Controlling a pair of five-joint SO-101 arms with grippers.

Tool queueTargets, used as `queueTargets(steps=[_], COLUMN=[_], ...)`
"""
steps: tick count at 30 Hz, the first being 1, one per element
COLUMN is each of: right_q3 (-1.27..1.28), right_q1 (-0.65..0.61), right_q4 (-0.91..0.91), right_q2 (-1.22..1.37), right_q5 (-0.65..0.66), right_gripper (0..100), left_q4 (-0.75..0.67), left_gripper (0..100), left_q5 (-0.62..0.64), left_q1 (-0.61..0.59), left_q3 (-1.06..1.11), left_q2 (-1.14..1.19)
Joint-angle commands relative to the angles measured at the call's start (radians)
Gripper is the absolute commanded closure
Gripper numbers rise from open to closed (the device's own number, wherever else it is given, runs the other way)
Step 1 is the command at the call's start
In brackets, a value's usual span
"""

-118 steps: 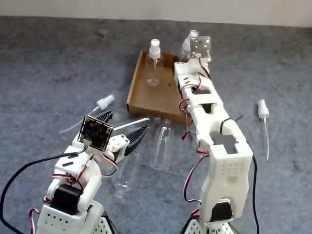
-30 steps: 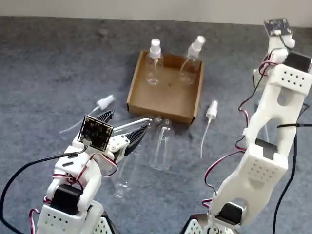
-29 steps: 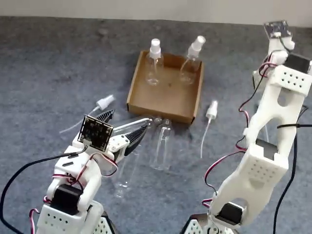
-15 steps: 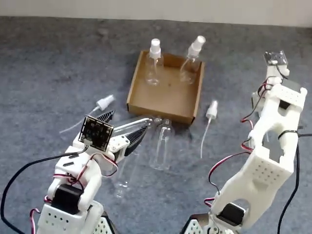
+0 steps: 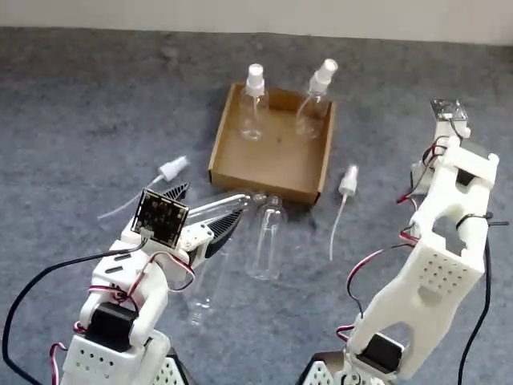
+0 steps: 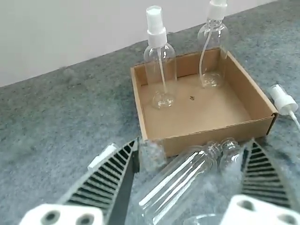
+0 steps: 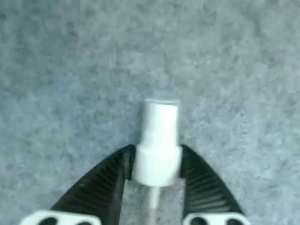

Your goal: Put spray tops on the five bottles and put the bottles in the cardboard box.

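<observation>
Spray top (image 7: 156,145) | between right jaws | carpet (image 7: 70,56) all around

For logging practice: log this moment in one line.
cardboard box: two capped bottles | left gripper: open over uncapped bottles | right gripper: closing on spray top

Right wrist view: the spray top (image 7: 157,140) sits in the right pincer (image 7: 156,151). Its dip tube runs off the picture's edge, so its length is undetermined.

Left wrist view: the left pincer (image 6: 194,141) is spread wide. The lying bottle (image 6: 180,185) between its sides is cut off at the base by the edge. The second bottle (image 6: 228,152) shows its neck, and its body is masked by the pincer. A partly covered spray top (image 6: 102,157) peeks from behind the pincer's other side.

High view: both arms' bases are cropped. The clear bottle (image 5: 202,293) beside the left arm has a faint outline, and its neck end is not discernible.
</observation>
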Motion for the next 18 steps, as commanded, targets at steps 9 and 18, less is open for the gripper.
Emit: queueTargets(steps=[9, 18], right_q3=[-0.002, -0.002], right_q1=[-0.070, -0.542], right_q4=[0.420, 0.677], right_q2=[-0.433, -0.869], right_q5=[-0.026, -0.267], right_gripper=[99.5, 99.5], left_q4=[0.124, 0.127], left_gripper=[72, 72], left_q5=[-0.005, -0.006], left_q1=[-0.415, -0.670], left_q3=[-0.028, 0.071], left_q2=[-0.002, -0.002])
